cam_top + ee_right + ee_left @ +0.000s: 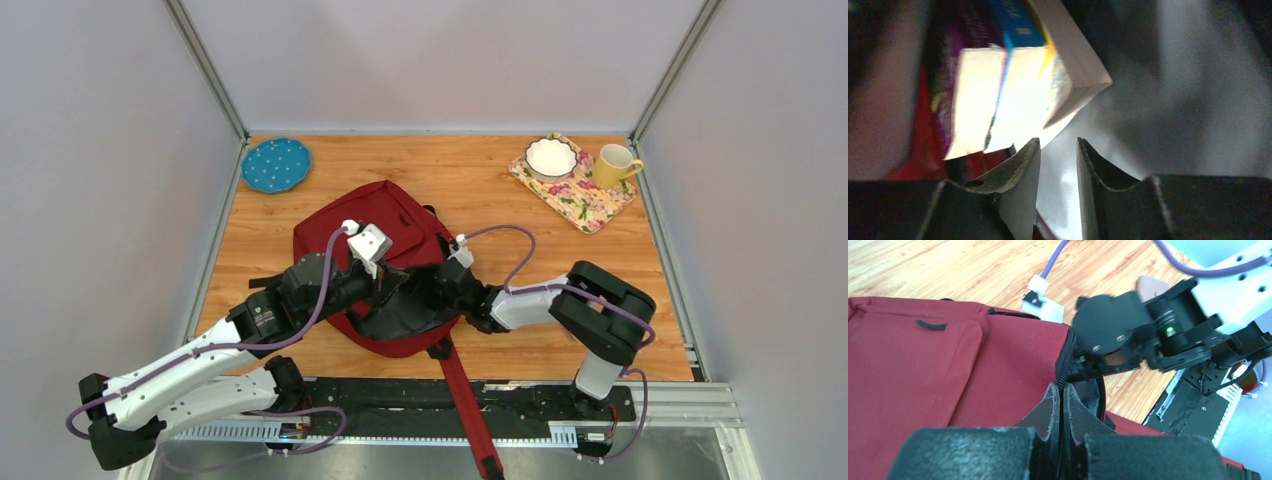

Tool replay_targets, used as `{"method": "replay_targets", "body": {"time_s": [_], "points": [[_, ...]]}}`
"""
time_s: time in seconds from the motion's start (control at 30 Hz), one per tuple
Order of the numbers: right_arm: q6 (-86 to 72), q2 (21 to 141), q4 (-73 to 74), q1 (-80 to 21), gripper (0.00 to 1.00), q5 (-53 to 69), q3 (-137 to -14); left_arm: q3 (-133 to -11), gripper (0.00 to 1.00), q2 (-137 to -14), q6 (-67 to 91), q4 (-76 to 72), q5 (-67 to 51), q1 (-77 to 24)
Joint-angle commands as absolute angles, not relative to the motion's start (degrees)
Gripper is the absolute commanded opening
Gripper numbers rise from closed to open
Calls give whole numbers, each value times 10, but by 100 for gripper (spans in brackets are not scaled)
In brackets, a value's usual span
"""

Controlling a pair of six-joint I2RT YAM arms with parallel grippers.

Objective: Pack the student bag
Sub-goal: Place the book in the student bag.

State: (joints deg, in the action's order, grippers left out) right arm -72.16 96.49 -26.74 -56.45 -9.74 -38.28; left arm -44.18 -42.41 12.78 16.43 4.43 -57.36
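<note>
Wood-grain table (520,330), plain grey walls all round. The bag (390,215) lies flat in the middle, close to my bases, and both my arms meet at its near end. One red strap (462,400) trails off the near edge.

My left gripper (1060,390) is pinched tight on the bag's black zip edge, so the coarse red weave sits right under and to the left of it. My right gripper (1058,142) is poked inside the opening with its fingers a little apart, holding nothing. Just beyond it are some books (1018,90) with white page edges and a blue spine, and there's smooth grey lining to the right.

Way off in the far corners sit a scalloped blue plate (275,165) and a floral tray (580,200) with a white bowl (550,157) and a yellow mug (613,165).
</note>
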Motion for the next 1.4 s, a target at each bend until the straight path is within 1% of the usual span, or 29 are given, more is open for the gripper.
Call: {"method": "replay_targets", "body": {"time_s": [0.0, 0.13, 0.2, 0.3, 0.33, 0.43, 0.5, 0.57, 0.6, 0.63, 0.7, 0.73, 0.8, 0.93, 1.03, 1.07, 1.17, 1.23, 1.37], "points": [[-730, 1035, -288, -566, 33, -70, -437, -447, 0, -420, 137, 130, 28, -576], [-743, 1085, -393, -564, 27, -91, -459, -446, 0, -416, 141, 131, 30, -576], [-733, 1087, -395, -563, 27, -109, -473, -446, 0, -416, 139, 135, 32, -576], [-713, 1075, -390, -561, 35, -129, -476, -444, 0, -413, 139, 141, 36, -576], [-708, 1070, -392, -560, 39, -129, -472, -441, 0, -413, 140, 141, 38, -576], [-687, 1029, -376, -557, 49, -130, -435, -434, 0, -411, 140, 147, 48, -576], [-668, 984, -374, -557, 52, -109, -400, -429, 0, -408, 145, 148, 75, -576], [-647, 947, -332, -558, 57, -96, -384, -418, 0, -404, 148, 142, 87, -576], [-633, 910, -316, -558, 58, -88, -374, -414, 0, -397, 149, 136, 92, -576], [-623, 891, -252, -558, 61, -95, -371, -407, 0, -393, 145, 131, 92, -576], [-600, 825, -198, -558, 70, -121, -362, -400, 0, -382, 144, 118, 96, -576], [-582, 807, -173, -557, 73, -118, -359, -395, 0, -378, 144, 115, 98, -577], [-528, 768, -130, -558, 73, -94, -366, -394, 0, -372, 141, 112, 103, -576], [-491, 680, 0, -557, 73, -76, -375, -399, 0, -373, 137, 113, 108, -576], [-489, 619, 106, -558, 73, -140, -369, -399, 0, -375, 140, 113, 105, -576], [-490, 582, 130, -557, 75, -188, -369, -399, 0, -378, 141, 113, 105, -576], [-495, 535, 208, -552, 81, -263, -373, -399, 0, -381, 147, 107, 95, -576], [-493, 530, 227, -540, 82, -262, -373, -397, 0, -382, 149, 104, 91, -576], [-501, 572, 222, -500, 82, -195, -378, -397, 0, -386, 151, 104, 87, -576]]}}
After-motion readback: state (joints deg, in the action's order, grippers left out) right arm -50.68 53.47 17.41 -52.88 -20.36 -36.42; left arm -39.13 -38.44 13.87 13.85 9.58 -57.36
